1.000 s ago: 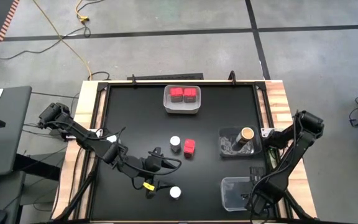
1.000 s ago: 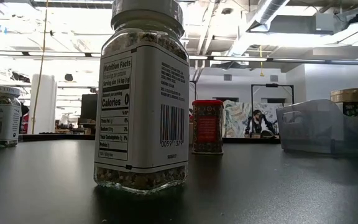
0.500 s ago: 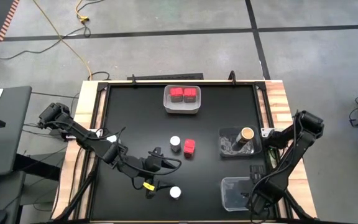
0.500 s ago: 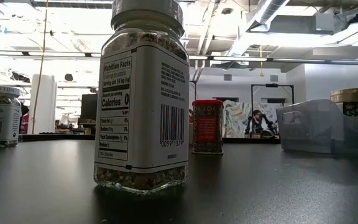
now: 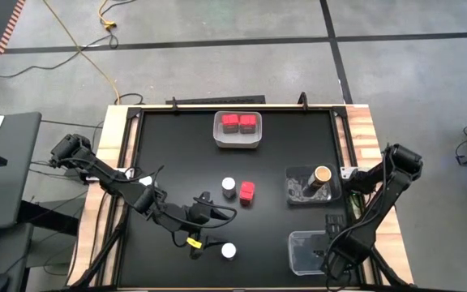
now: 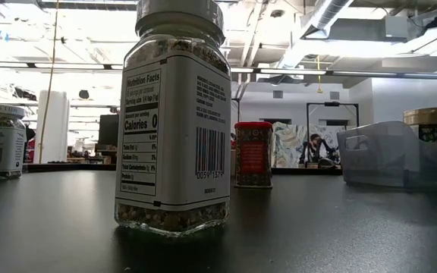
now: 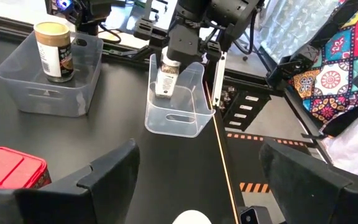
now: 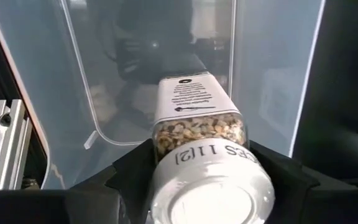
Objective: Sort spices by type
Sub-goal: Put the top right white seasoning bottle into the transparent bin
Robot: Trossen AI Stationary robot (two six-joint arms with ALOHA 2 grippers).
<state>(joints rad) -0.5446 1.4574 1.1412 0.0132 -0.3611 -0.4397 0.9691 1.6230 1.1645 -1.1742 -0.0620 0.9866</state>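
- Right gripper is at the clear bin near the table's front right corner, its jaws closed on a white-lidded jar held over the bin's inside.
- Left gripper waits high at the front left of the table, jaws wide apart and empty, just beside a second jar.
- A third jar stands mid-table, close beside a red box.
- Two more red boxes sit in the white bin at the back.
- The brown jar stands in another clear bin on the right.
- In the low view a person shows far back in the room.
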